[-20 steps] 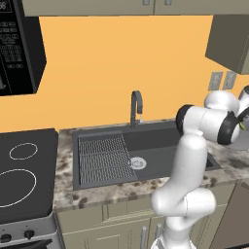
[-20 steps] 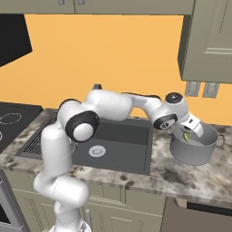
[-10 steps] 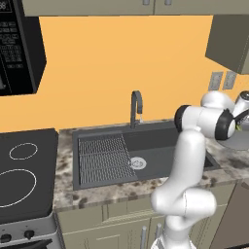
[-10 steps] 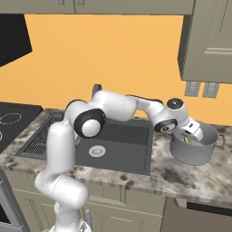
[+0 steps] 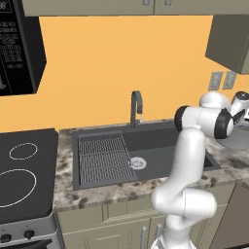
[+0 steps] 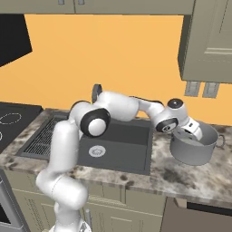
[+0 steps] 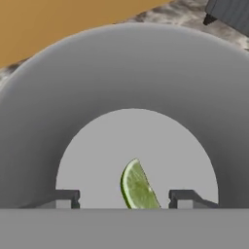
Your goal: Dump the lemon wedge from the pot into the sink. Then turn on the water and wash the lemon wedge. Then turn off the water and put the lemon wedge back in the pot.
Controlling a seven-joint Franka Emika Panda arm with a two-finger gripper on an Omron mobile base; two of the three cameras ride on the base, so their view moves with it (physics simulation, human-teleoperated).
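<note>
Arm: glossy white rounded segments, thick tubular links, dark grey-black caps at the joints. White hand at the wrist. Gripper (image 7: 124,199): two small dark grey, squared-off finger tips (image 7: 184,196).

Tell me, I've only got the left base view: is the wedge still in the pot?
Observer: Yes. The hand view shows the wedge lying on the pot's floor.
Operator: Where's the gripper?
Observer: The gripper is at the pot's mouth, looking in, its tips either side of the wedge.
Operator: Closed on anything?
Observer: No, open; the fingertips stand wide apart.
Operator: Is the pot lifted?
Observer: In the right base view it sits on the counter, right of the sink.
</note>
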